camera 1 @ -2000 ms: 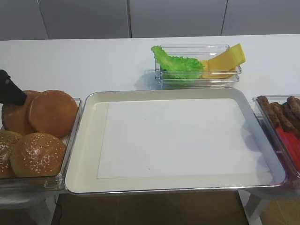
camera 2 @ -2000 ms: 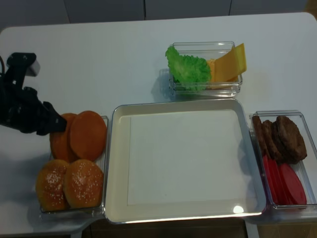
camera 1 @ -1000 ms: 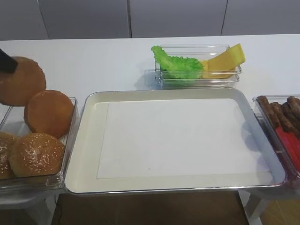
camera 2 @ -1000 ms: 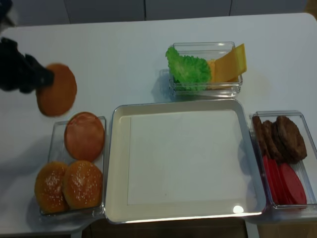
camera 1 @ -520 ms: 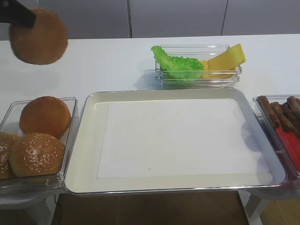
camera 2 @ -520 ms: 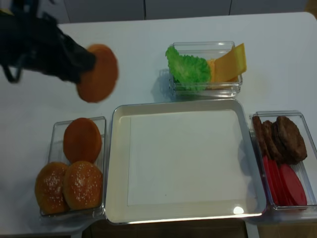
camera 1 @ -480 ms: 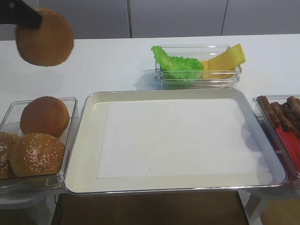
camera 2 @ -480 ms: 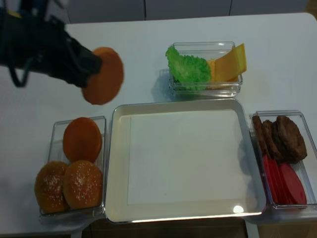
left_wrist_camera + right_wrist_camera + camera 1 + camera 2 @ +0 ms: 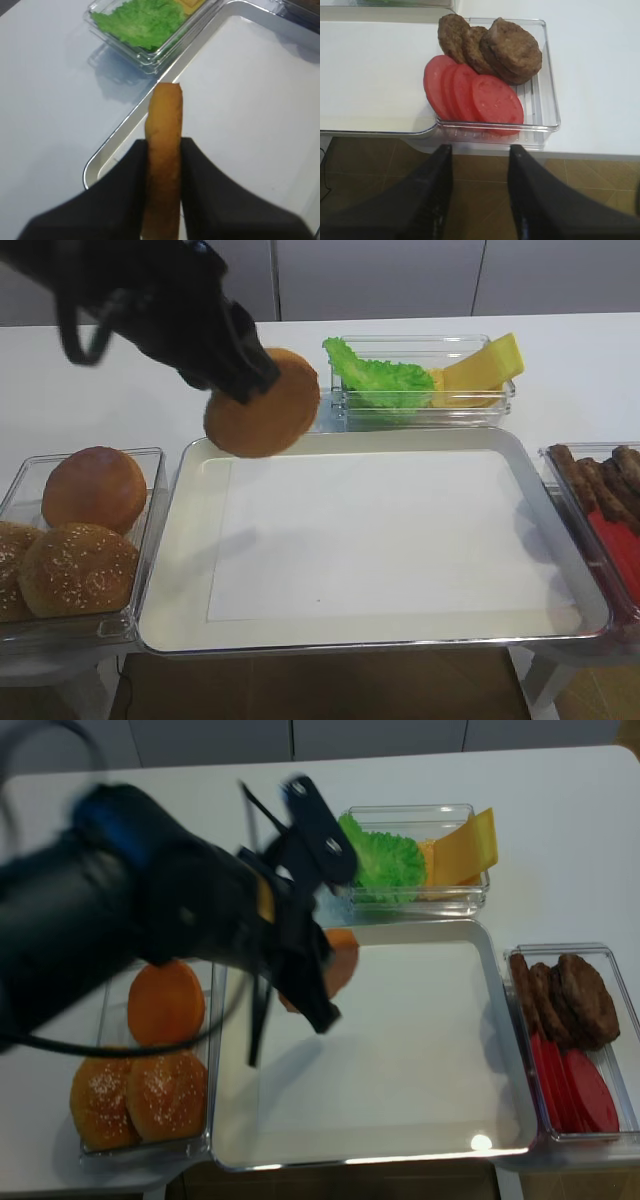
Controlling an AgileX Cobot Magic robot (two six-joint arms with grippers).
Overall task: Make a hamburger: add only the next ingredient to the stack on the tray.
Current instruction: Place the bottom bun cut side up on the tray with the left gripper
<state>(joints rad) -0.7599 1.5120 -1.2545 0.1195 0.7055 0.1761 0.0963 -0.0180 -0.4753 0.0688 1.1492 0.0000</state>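
One flat bun half (image 9: pixel 264 404) hangs on edge above the back left corner of the tray (image 9: pixel 170 580), pinched tight between the fingers of the left gripper (image 9: pixel 162 165). Nothing lies on the tray's white paper (image 9: pixel 380 540). The right gripper (image 9: pixel 479 200) hovers with its fingers spread apart, just in front of the bin (image 9: pixel 547 107) of tomato slices (image 9: pixel 470 95) and patties (image 9: pixel 492 47). Two seeded buns (image 9: pixel 75 570) and a smooth one (image 9: pixel 95 488) sit in the left bin (image 9: pixel 210 1140).

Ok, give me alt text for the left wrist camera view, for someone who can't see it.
The left gripper is shut on a flat bun half, seen edge-on, held above the back left corner of the paper-lined silver tray. Beyond it on the white table sits a clear bin holding green lettuce.
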